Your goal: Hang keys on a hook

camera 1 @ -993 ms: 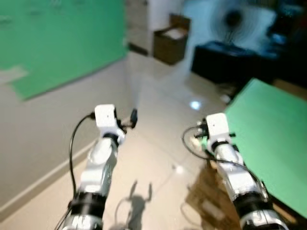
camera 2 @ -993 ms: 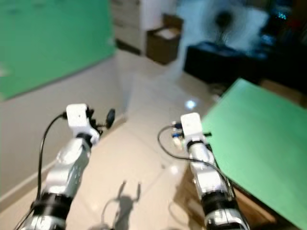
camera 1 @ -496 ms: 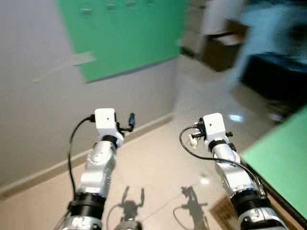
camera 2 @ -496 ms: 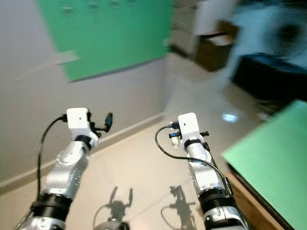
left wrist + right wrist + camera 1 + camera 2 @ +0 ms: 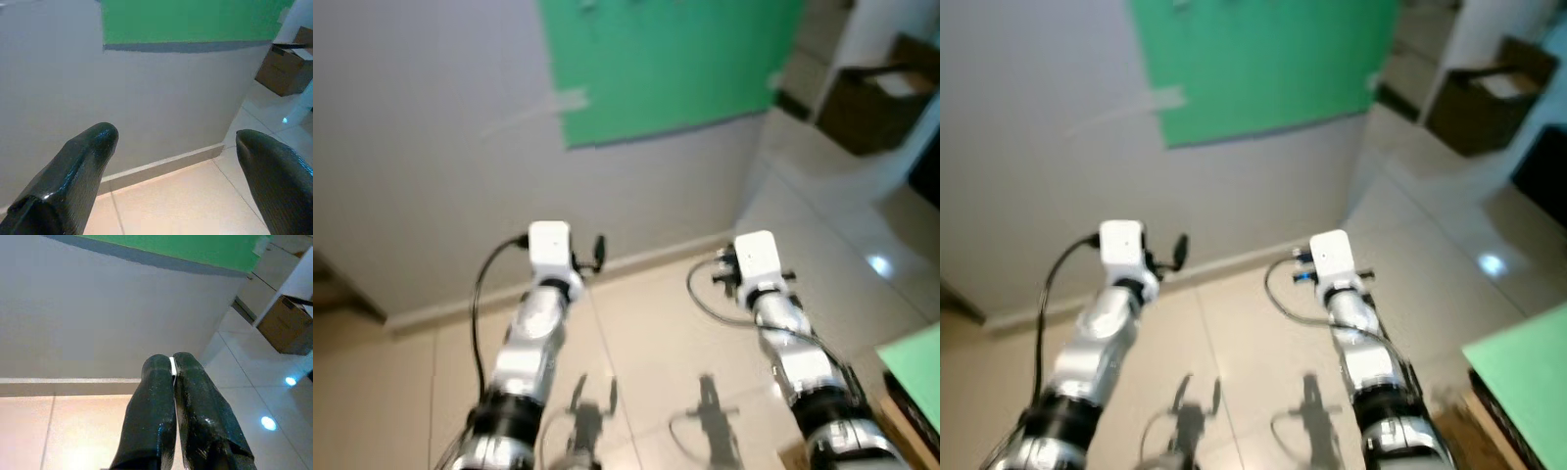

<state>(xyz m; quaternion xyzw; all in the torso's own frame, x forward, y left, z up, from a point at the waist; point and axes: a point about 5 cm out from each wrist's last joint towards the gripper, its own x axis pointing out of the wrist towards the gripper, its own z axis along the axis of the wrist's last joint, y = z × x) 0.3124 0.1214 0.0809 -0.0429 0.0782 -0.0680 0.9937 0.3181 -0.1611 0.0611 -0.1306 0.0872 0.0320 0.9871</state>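
right tool pinched shut on thin white sliver, likely keys tag; keys themselves unclear. left tool wide open, empty. green wall panel at frame top, ahead and above both tools; hooks too blurred to confirm. right arm carries load.

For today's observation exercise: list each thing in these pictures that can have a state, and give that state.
Left hand: fingers wide apart, holding nothing.
Right hand: fingers pressed together on a thin white thing; what it is cannot be told.
Cardboard box: top open, standing on the floor.
Green board: flat on the wall.
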